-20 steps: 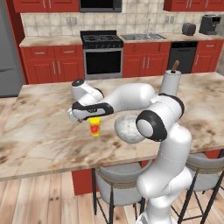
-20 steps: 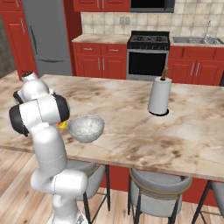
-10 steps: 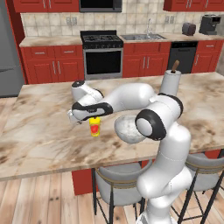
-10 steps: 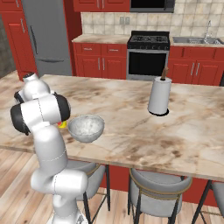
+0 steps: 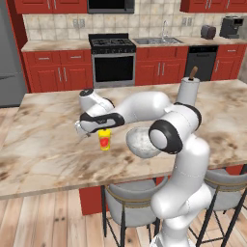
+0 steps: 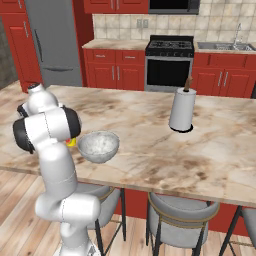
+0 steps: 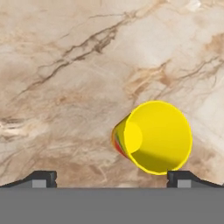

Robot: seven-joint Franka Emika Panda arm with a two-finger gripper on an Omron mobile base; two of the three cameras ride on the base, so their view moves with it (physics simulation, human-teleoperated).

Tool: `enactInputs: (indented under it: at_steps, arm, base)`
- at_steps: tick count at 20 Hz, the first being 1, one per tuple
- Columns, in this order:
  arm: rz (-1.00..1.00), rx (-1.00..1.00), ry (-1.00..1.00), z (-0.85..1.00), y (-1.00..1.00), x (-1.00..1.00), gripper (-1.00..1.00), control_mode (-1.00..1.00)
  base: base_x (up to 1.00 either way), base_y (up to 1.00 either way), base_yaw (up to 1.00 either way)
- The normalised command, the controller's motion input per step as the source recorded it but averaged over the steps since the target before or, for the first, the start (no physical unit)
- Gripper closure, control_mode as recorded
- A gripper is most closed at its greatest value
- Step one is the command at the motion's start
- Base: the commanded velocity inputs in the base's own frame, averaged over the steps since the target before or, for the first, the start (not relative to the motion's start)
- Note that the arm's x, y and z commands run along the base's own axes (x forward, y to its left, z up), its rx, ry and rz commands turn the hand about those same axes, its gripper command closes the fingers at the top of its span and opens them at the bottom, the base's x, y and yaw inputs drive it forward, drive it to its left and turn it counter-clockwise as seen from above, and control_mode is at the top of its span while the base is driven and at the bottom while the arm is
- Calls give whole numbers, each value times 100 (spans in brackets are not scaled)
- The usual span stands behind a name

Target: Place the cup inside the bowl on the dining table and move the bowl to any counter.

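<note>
On the dining table (image 5: 43, 154) the bowl (image 5: 141, 142) sits beside the small cup (image 5: 104, 139), which stands upright under our gripper (image 5: 99, 129). Our jaws are spread wide and empty; the cup looks light, stiff and slick, so we would pinch across its rim.

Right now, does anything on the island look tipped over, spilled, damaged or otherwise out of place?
Nothing stands out. The cup stands upright on the dining table, left of the bowl and apart from it. The bowl sits level, with no spill around it. The paper towel holder is upright. The gripper hangs open just above the cup.
</note>
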Motion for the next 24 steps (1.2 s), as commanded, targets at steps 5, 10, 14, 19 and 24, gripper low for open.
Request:
enactInputs:
  at_steps: [5, 10, 14, 19, 24]
  arm:
    - [1, 0, 0, 0, -1, 23, -100, -100]
    - [1, 0, 0, 0, -5, 7, -100, -100]
    - [3, 0, 0, 0, 0, 0, -100, -100]
    - [6, 0, 0, -2, 0, -4, -100, -100]
    - [6, 0, 0, -18, 0, -3, -100, -100]
  base:
    - [0, 0, 0]
    - [0, 0, 0]
    - [0, 0, 0]
    - [0, 0, 0]
    - [0, 0, 0]
